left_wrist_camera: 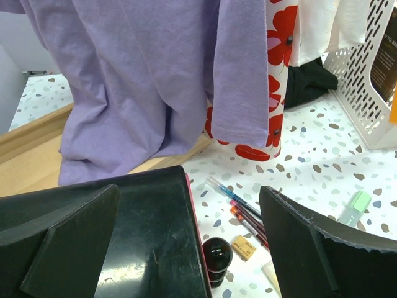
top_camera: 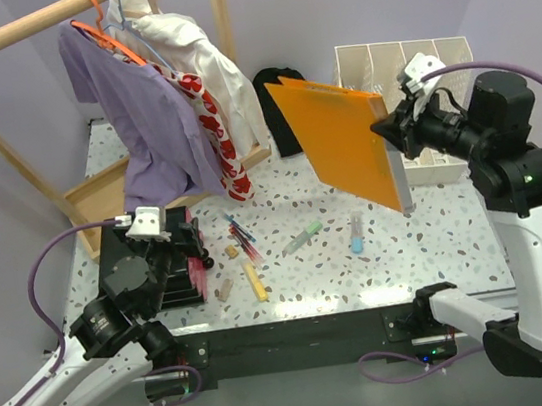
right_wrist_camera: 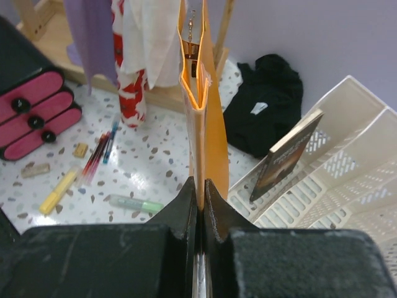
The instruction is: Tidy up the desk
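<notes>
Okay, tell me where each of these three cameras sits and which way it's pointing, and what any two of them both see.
Top: above and behind the bases, looking down at the desk; both arms show, left gripper open, right gripper shut on an orange folder.
Left wrist: low over the black drawers, facing the purple shirt; its two fingers show.
Right wrist: raised, looking along the folder toward the shirt; its closed fingers show.
Shared: both wrists see the pens and green marker.
</notes>
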`<state>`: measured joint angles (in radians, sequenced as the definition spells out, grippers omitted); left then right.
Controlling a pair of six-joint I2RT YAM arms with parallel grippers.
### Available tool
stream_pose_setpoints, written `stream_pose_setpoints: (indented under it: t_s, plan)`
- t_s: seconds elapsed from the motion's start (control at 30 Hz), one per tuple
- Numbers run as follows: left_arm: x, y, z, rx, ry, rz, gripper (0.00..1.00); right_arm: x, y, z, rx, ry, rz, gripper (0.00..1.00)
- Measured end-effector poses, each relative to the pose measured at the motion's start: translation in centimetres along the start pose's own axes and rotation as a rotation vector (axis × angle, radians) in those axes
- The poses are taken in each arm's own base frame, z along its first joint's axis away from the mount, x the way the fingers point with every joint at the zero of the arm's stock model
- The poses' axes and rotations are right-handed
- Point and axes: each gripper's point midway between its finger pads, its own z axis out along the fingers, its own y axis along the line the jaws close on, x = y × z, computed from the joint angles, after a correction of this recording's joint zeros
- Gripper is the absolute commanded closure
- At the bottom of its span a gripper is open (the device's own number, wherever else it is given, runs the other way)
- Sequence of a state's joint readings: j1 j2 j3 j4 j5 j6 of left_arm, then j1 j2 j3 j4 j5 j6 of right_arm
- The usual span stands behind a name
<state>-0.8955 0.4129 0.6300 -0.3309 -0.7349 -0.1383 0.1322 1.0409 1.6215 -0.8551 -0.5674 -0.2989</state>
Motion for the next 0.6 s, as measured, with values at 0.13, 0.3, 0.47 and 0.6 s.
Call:
stream_pose_setpoints:
  t_s: [0.13, 0.3, 0.47, 0.6]
  plan:
    - [0.0, 0.1, 0.0, -0.003, 0.0, 0.0, 0.0, -3.0, -1.7, -1.3, 0.117, -0.066, 0.014, 1.0]
    - [0.1, -0.1, 0.1, 0.004, 0.004, 0.003, 0.0, -5.7, -3.9, -3.0, 0.265, -0.121, 0.041, 1.0]
    - [0.4, -0.3, 0.2, 0.011, 0.014, 0.01, 0.0, -7.5, -5.9, -5.1, 0.413, -0.169, 0.067, 1.0]
    - [0.4, -0.3, 0.3, 0.012, 0.014, 0.009, 0.0, -7.6, -7.6, -6.5, 0.538, -0.177, 0.085, 1.0]
